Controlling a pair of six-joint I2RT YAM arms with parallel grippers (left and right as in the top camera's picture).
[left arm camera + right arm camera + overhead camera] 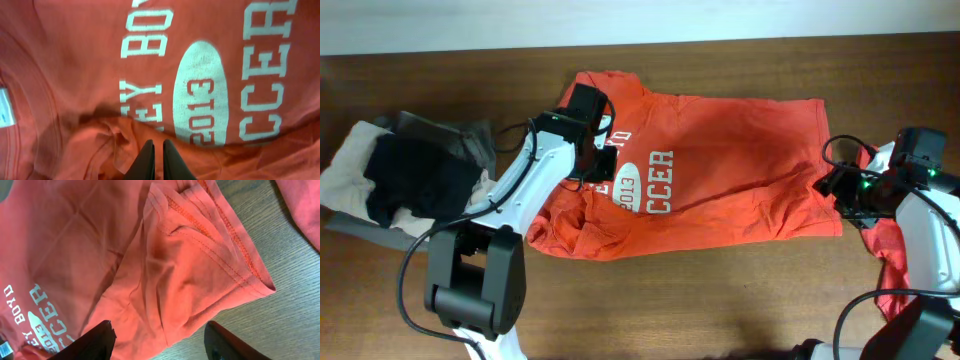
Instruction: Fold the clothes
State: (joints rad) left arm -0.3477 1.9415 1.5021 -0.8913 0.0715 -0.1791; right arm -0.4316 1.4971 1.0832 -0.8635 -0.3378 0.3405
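At the print (200, 95), left gripper (158, 142): shut and empty above T-shirt (75, 60), seen wrist-side only
Right gripper (159, 326): partly open, empty

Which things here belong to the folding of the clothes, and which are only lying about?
Belong to the job:
- orange-red T-shirt
- red cloth beside the right arm
- left gripper, closed above the T-shirt
- right gripper, open over its edge

Only lying about:
- pile of beige, black and grey cloth at the left
- table
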